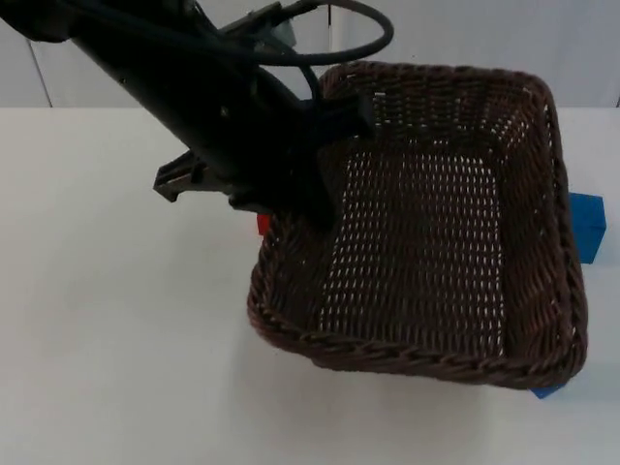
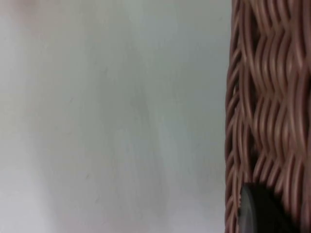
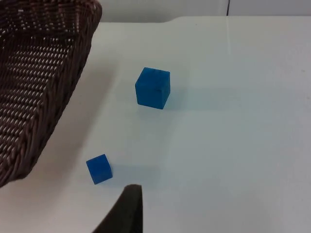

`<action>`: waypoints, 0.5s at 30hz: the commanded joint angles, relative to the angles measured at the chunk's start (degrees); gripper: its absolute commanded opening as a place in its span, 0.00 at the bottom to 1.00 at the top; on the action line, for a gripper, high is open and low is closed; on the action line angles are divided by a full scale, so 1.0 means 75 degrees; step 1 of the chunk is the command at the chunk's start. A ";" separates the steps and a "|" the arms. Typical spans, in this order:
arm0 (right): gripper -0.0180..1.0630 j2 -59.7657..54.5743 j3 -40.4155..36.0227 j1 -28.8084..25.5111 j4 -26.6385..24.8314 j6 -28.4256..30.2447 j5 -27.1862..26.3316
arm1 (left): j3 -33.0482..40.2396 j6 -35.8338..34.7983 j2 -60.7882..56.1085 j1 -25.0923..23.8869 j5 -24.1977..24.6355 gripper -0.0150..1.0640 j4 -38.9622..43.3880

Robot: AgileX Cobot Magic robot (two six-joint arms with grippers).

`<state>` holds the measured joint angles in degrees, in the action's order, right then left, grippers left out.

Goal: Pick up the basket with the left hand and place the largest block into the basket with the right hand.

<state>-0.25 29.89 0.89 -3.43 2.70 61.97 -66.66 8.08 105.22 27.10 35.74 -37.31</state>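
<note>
Wicker basket [image 1: 426, 223] hangs tilted above the tabletop [image 1: 116, 320], my left end effector [image 1: 325, 116] clamped on its rim; beside the basket, the largest blue block [image 3: 153, 88] waits unpicked.

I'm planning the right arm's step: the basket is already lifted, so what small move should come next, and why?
Probably bring the right hand down over the larger blue block for a grasp. The left hand holds the empty wicker basket by its rim, tilted above the table. The larger block sits free on the table, apart from the small blue block, with open space around it.
</note>
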 commanded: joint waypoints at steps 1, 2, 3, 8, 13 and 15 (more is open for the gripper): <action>0.99 0.0033 -0.0050 -0.0053 -0.0015 0.0048 -0.0018 | 0.0077 -0.0192 -0.0282 0.0020 0.0128 0.01 0.0117; 0.99 0.0033 -0.0050 -0.0053 -0.0015 0.0048 -0.0018 | 0.0215 -0.0192 -0.0390 0.0005 0.0111 0.01 0.0146; 0.99 0.0033 -0.0050 -0.0053 -0.0015 0.0048 -0.0018 | 0.0344 -0.0192 -0.0525 -0.0042 0.0082 0.01 0.0182; 0.99 0.0033 -0.0050 -0.0053 -0.0015 0.0048 -0.0018 | 0.1058 -0.0175 -0.1244 -0.0463 0.0054 0.01 0.0294; 0.99 0.0033 -0.0050 -0.0053 -0.0015 0.0048 -0.0018 | 0.1928 0.0130 -0.2060 -0.1117 0.0245 0.01 0.0311; 0.99 0.0033 -0.0050 -0.0053 -0.0015 0.0048 -0.0018 | 0.2113 0.0215 -0.2179 -0.1211 0.0304 0.01 0.0311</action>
<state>-0.25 29.89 0.89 -3.43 2.70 61.97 -52.06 8.67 90.72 18.60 37.02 -34.48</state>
